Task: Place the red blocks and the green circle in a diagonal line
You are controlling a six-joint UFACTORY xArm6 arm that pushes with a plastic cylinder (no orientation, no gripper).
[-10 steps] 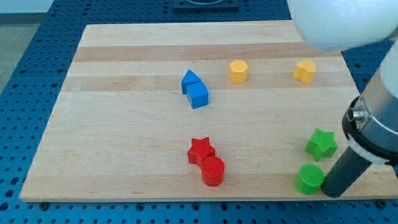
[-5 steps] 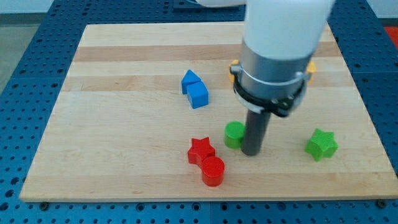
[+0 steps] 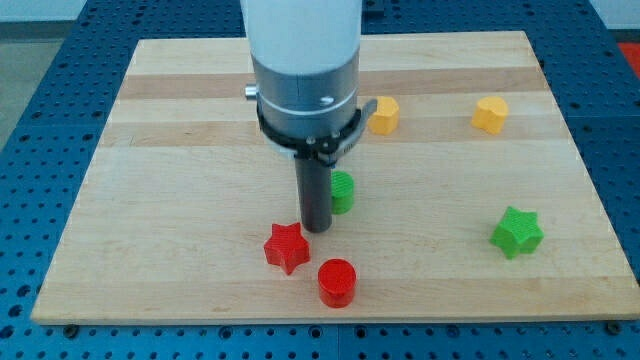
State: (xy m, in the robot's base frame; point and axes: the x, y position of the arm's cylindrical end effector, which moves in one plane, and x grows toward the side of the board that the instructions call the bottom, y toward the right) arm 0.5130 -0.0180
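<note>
My tip rests on the board just right of and above the red star and at the left of the green circle, which the rod partly hides. The red circle lies below and to the right of the red star, apart from it. Star, tip and green circle run roughly on a rising line towards the view's right. The arm's white and grey body covers the board's upper middle.
A green star lies at the view's right. Two yellow blocks stand near the top, one beside the arm and one at the right. The blue blocks are hidden behind the arm. The wooden board sits on a blue perforated table.
My tip swept from the lower right to the centre, carrying the green circle up and left. The red star has shifted left, away from the red circle. The blue blocks are now hidden.
</note>
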